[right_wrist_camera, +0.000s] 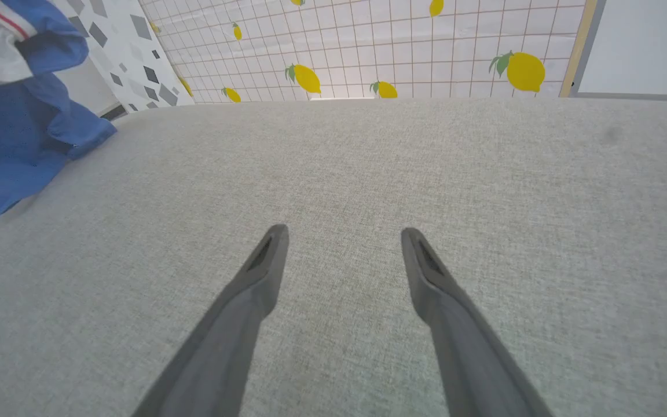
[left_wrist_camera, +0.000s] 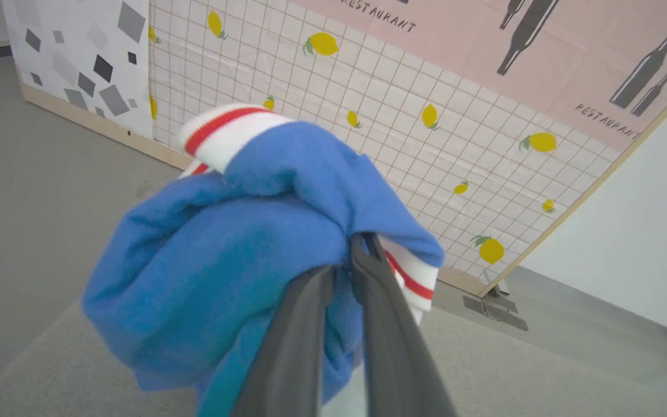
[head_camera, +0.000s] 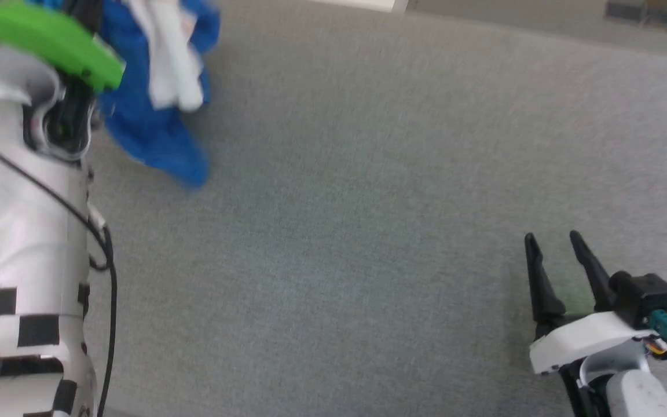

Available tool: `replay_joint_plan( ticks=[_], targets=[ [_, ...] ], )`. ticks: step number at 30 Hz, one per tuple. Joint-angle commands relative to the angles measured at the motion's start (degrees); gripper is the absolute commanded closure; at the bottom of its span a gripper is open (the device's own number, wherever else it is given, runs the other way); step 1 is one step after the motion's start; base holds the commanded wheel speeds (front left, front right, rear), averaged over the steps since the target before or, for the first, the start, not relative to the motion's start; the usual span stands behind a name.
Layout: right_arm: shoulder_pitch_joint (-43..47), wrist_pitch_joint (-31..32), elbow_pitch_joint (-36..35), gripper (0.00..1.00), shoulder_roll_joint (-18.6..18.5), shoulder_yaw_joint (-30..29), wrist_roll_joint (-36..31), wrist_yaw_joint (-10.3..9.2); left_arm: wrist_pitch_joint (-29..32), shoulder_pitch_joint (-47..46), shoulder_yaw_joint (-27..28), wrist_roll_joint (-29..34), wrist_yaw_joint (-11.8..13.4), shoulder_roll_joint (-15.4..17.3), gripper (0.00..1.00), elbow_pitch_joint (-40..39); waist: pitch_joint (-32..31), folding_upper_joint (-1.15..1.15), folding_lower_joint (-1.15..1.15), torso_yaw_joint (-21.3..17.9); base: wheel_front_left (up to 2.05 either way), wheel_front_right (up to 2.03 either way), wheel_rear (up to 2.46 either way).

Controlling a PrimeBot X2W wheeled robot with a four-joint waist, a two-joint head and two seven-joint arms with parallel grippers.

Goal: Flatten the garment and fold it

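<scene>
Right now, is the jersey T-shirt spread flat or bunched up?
Bunched up: the jersey T-shirt hangs crumpled in folds from the shut left claw, not spread flat.

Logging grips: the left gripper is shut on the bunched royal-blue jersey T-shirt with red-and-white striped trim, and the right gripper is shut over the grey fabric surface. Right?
Not quite: the right gripper is open, not shut, over the grey fabric surface, as the right wrist view shows. The left gripper is indeed shut on the bunched royal-blue jersey T-shirt.
</scene>
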Motion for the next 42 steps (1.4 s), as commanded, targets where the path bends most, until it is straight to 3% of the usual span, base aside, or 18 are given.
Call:
replay_joint_plan(
  ticks=[1,8,13,21,26,29,30,31,32,38,42],
  targets=[
    [0.57,-0.97,1.02,0.00,0.01,0.39,0.92,-0.09,0.19,-1.63,-1.64,-0.77,-0.38,0.16,1.00,-2.59,-7.43,0.00,-0.01,-3.49,0.00,0.00,0.00],
    [1.45,-3.63,5.08,0.00,0.01,1.10,3.74,-0.09,3.37,-3.30,-8.66,-5.39,-0.40,-2.53,1.00,-13.26,-12.53,0.00,-0.01,-9.73,0.00,0.00,0.00],
    [1.98,-4.50,6.16,0.00,0.01,0.12,4.21,-0.09,5.44,0.24,-13.18,-7.44,-0.40,-5.50,1.00,-16.26,-13.38,0.00,-0.01,-13.45,0.00,0.00,0.00],
    [2.97,-5.14,6.87,0.00,0.01,-1.32,4.54,-0.09,10.04,16.10,-23.04,-6.67,-0.39,-8.01,1.00,-11.55,-13.02,0.00,-0.01,-17.54,0.00,0.00,0.00],
    [3.04,-5.32,7.01,0.00,0.01,-1.13,4.98,-0.09,15.09,25.35,-30.08,-4.56,0.10,-8.38,1.00,-5.26,-12.79,0.00,-0.01,-18.35,0.00,0.00,0.00],
    [2.94,-5.44,7.23,0.00,0.01,-0.89,5.36,-0.09,17.49,28.97,-31.40,-5.70,0.77,-9.07,1.00,-2.62,-12.96,0.00,-0.01,-18.29,0.00,0.00,0.00],
    [2.92,-5.47,7.31,0.00,0.01,-0.79,5.46,-0.09,17.67,29.53,-30.99,-6.60,1.01,-9.35,0.94,-2.43,-13.06,0.00,-0.01,-18.16,0.00,0.00,0.00],
    [2.94,-5.50,7.40,0.00,0.01,-0.76,5.54,-0.09,17.47,29.70,-30.66,-7.03,1.24,-9.49,0.24,-2.59,-13.22,0.00,-0.01,-17.93,0.00,0.00,0.00],
    [2.99,-5.54,7.49,0.00,0.01,-0.78,5.60,-0.09,16.70,29.61,-29.97,-7.55,1.40,-9.61,0.00,-3.25,-13.41,0.00,-0.01,-17.61,0.00,0.00,0.00],
    [3.72,-5.71,8.12,0.00,0.01,-0.85,5.86,-0.09,9.42,28.52,-21.21,-13.74,1.71,-9.77,0.00,-10.96,-15.18,0.00,-0.01,-15.66,0.00,0.00,0.00],
    [4.24,-5.67,8.44,0.00,0.01,-0.53,6.17,-0.09,2.31,28.85,-15.19,-14.40,2.46,-7.28,0.00,-16.22,-16.55,0.00,-0.01,-14.52,0.00,0.00,0.00]
  ],
)
